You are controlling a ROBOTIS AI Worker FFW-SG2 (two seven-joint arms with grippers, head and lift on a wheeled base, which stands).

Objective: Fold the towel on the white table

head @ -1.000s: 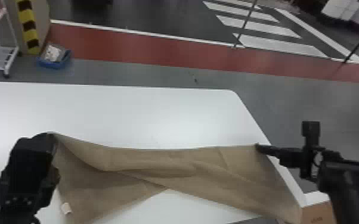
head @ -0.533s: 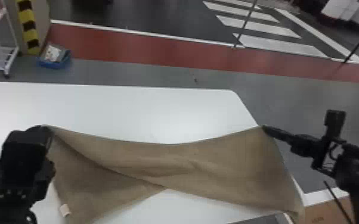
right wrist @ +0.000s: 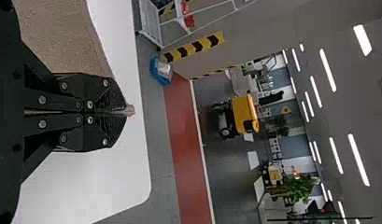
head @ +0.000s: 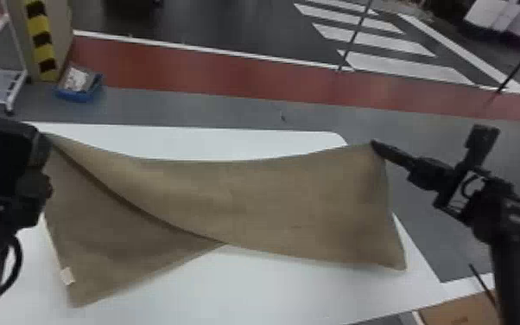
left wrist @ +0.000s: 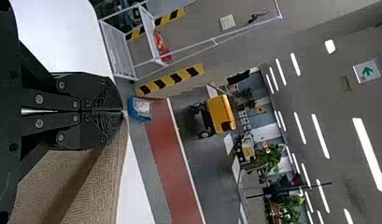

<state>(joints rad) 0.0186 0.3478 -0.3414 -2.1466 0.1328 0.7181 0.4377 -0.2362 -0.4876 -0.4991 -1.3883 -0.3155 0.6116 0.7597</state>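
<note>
Ceiling lights: rows of overhead strips, glaring white in both wrist views. Ceiling: dim grey between strips. Desk: bright, pale, evenly lit. Towel: soft, diffuse light; one dark shadow line along the fold, faint shadow below its lower edge. Left hand, right hand: near-black in head view, surface detail largely lost.

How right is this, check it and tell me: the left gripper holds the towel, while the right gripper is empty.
Wrong about the right gripper: it is shut on a corner of the towel, as the right wrist view shows. The left gripper does hold the towel.
</note>
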